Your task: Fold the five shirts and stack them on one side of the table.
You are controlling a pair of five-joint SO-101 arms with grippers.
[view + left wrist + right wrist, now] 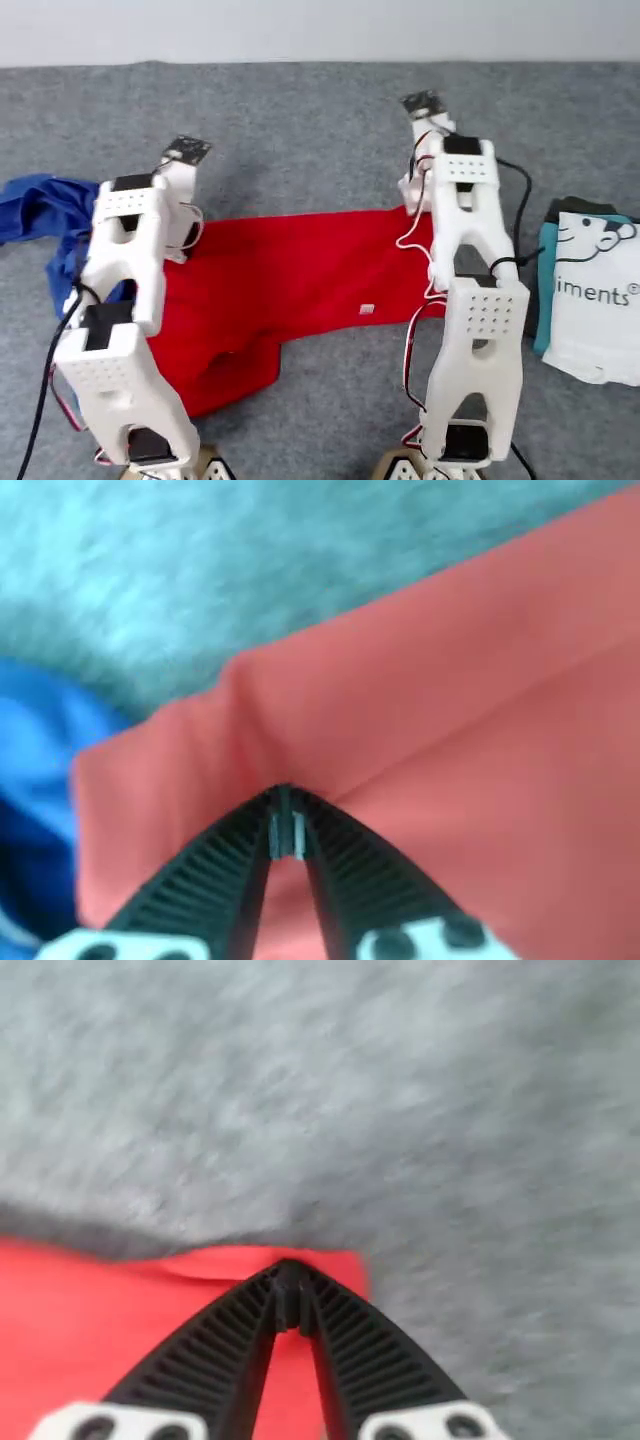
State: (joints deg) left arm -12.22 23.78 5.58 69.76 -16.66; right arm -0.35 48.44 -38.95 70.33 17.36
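Your red cloth shirt (290, 275) lies spread on the grey felt table (300, 120), its long axis running side to side between the two arms; one end points at the crumpled blue shirt (40, 205), the other at the folded white printed shirt (595, 300) lying on a teal one (547, 270). Your left gripper (285, 820) has its jaws pinched together on a raised fold of the red cloth beside the blue; your right gripper (290, 1295) is closed tight on the shirt's far corner. In the high view the left arm hides part of the shirt's edge; the white shirt is cut off at the frame.
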